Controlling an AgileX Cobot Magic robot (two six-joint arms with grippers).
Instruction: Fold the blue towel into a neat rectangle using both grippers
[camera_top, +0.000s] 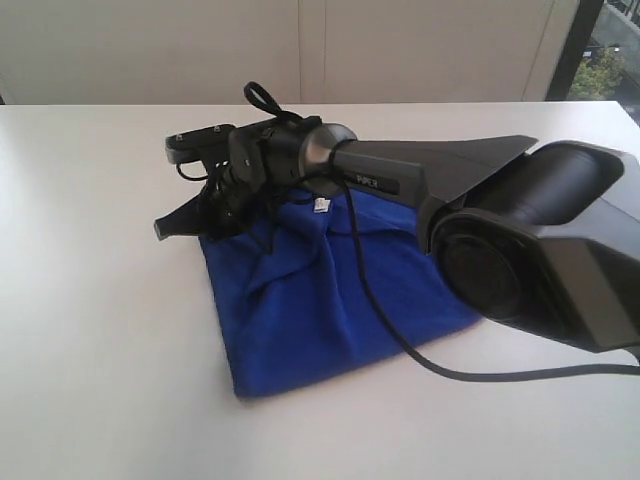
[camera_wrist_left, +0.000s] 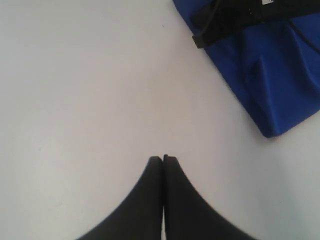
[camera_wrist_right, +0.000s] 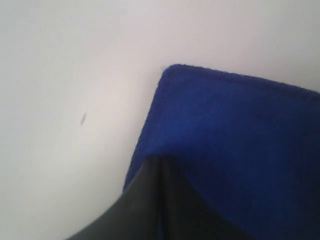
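The blue towel (camera_top: 320, 300) lies rumpled on the white table (camera_top: 90, 350), with creases running toward its far left corner and a small white tag (camera_top: 322, 205) near its far edge. My right arm reaches across it from the right. My right gripper (camera_top: 165, 228) is shut at that corner. In the right wrist view my right gripper (camera_wrist_right: 160, 159) has its tips against the towel (camera_wrist_right: 240, 140); no cloth shows between the jaws. My left gripper (camera_wrist_left: 163, 158) is shut over bare table, apart from the towel (camera_wrist_left: 280, 75). It does not show in the exterior view.
A black cable (camera_top: 400, 345) trails from the right arm across the towel onto the table. A pale wall runs behind the table's far edge, with a dark window frame (camera_top: 565, 50) at the far right. In the left wrist view the right arm's dark finger (camera_wrist_left: 210, 30) rests at the towel's edge.
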